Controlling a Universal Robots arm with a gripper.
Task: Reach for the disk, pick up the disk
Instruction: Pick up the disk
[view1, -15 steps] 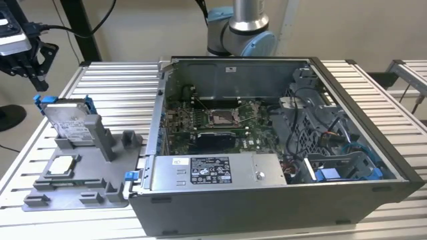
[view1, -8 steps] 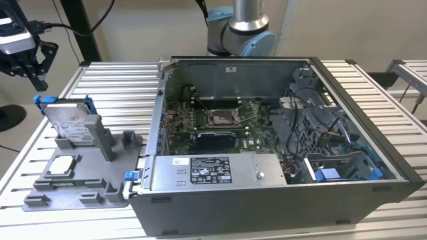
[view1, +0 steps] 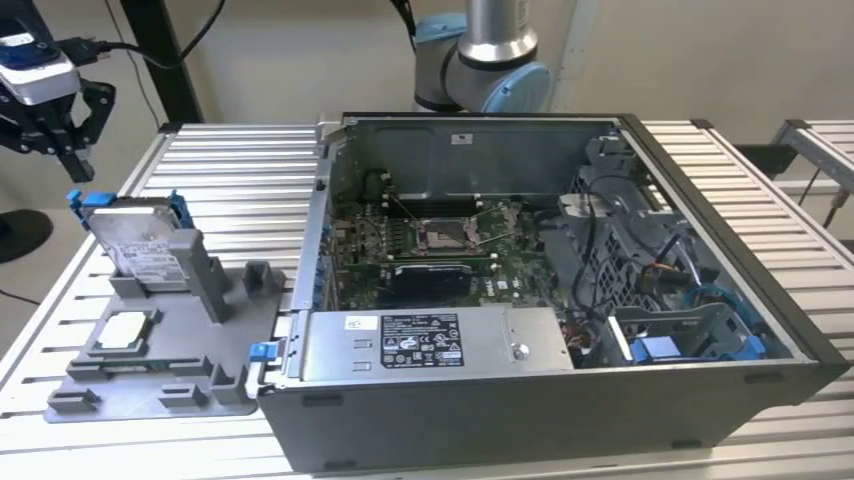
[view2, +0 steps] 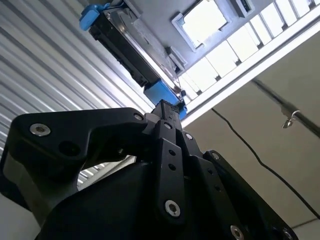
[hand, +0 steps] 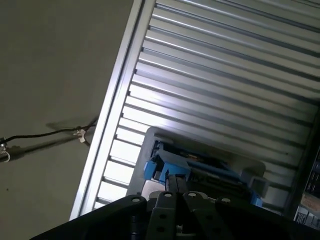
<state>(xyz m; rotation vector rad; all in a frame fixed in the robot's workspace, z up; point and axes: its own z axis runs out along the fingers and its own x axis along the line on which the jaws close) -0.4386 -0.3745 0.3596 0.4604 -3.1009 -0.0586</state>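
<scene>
The disk (view1: 140, 245) is a silver-grey hard drive with a white label and blue rails. It stands upright on edge in a grey holder (view1: 160, 350) on the table, at the exterior view's left. My black gripper (view1: 67, 158) hangs in the air just above the disk's top blue rail, a little towards the exterior view's left, and touches nothing. In both wrist views the gripper's tip (view2: 165, 106) (hand: 175, 181) lines up with the blue end of the disk (view2: 130, 47) (hand: 200, 167), with a gap between them.
An open computer case (view1: 561, 300) stands beside the holder at the exterior view's right, with a grey labelled power-supply box (view1: 427, 345) at its front. A small square silver chip (view1: 127, 328) lies in the holder. The ribbed aluminium table (view1: 227, 190) ends close to the left of the disk.
</scene>
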